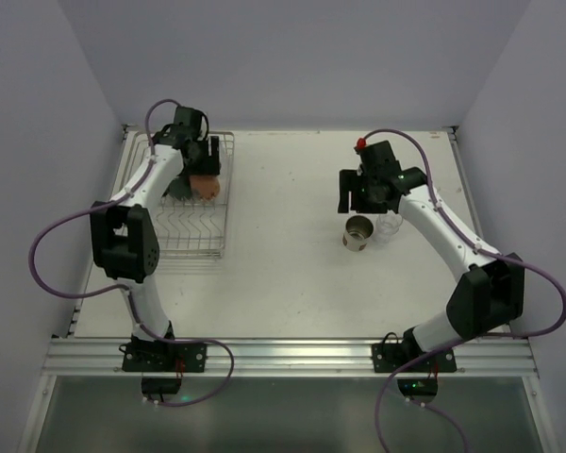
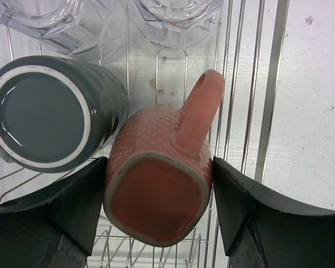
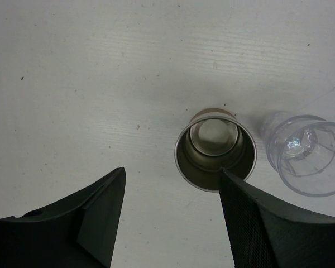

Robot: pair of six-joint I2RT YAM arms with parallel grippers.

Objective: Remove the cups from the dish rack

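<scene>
The silver wire dish rack (image 1: 191, 238) stands at the far left of the table. My left gripper (image 1: 205, 173) is over it, shut on the salmon-pink mug (image 1: 206, 188). In the left wrist view the mug (image 2: 156, 190) is bottom-up, handle pointing away, with both fingers (image 2: 78, 201) against its sides. Beside it in the rack (image 2: 271, 84) are a dark green mug (image 2: 42, 114) and two clear glasses (image 2: 50, 22). My right gripper (image 1: 357, 196) is open and empty above a tan metallic cup (image 1: 358, 232) and a clear glass (image 1: 389, 224), both upright on the table.
In the right wrist view the tan cup (image 3: 215, 148) sits just ahead of the right finger and the clear glass (image 3: 307, 153) to its right. The white table (image 1: 283, 189) is walled in on three sides. An aluminium rail (image 1: 292, 354) runs along the near edge.
</scene>
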